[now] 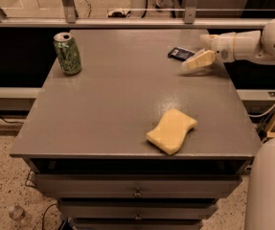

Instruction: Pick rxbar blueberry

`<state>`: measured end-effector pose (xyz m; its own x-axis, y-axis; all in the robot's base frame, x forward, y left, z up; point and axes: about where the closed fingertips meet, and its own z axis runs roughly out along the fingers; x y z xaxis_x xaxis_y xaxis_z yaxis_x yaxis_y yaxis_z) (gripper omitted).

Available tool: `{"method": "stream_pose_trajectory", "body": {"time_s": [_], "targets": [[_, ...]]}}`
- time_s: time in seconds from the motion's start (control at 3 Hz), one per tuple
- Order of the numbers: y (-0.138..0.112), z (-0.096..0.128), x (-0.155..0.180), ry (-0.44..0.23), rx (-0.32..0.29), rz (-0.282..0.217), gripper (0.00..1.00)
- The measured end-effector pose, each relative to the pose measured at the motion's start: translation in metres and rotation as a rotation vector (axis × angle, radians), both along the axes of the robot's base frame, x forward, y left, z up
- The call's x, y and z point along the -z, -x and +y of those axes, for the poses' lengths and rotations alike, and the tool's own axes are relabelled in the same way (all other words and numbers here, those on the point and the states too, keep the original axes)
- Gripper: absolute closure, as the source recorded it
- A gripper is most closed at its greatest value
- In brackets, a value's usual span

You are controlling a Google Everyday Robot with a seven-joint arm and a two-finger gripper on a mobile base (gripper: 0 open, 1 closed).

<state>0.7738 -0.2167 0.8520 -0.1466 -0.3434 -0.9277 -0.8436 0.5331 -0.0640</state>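
The table (127, 95) is a broad, flat grey slab with a dull matte face that catches a faint sheen near the middle. Its edges are square, and shallow drawers (137, 191) with small knobs are stacked beneath the near edge.

The rxbar blueberry (181, 53) lies flat close to the far right corner, a little in from both the far edge and the right edge. It is a thin, dark blue, slick-looking rectangle with pale marks on its wrapper.

The gripper (193, 63) is pale cream and blunt and hangs just beside the bar on its right. It sits between the bar and the right edge and points towards the left. It holds nothing, and it is fully open. Behind it, the smooth, rounded white arm (242, 46) reaches in over the right edge.

A green can (67, 53) stands upright at the far left corner, hard by the left edge. It is cylindrical, with a bright metal top. A soft yellow sponge (171, 131), thick, waisted in the middle and round-cornered, lies aslant near the near edge, right of centre.

A wide stretch of bare top separates the can, the sponge and the bar. The bar is well apart from the other two. A metal rail (127, 22) runs behind the far edge.
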Motion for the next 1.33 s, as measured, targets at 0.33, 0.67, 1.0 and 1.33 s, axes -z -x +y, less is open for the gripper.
{"method": "stream_pose_trajectory", "body": {"time_s": [0.33, 0.67, 1.0, 1.33], "targets": [[-0.002, 0.002, 0.004, -0.010, -0.003, 0.008, 0.00], [-0.001, 0.002, 0.012, -0.023, 0.007, 0.014, 0.00], [0.001, 0.002, 0.020, -0.036, 0.020, 0.017, 0.00], [0.003, 0.007, 0.030, -0.052, 0.022, 0.027, 0.18]]}}
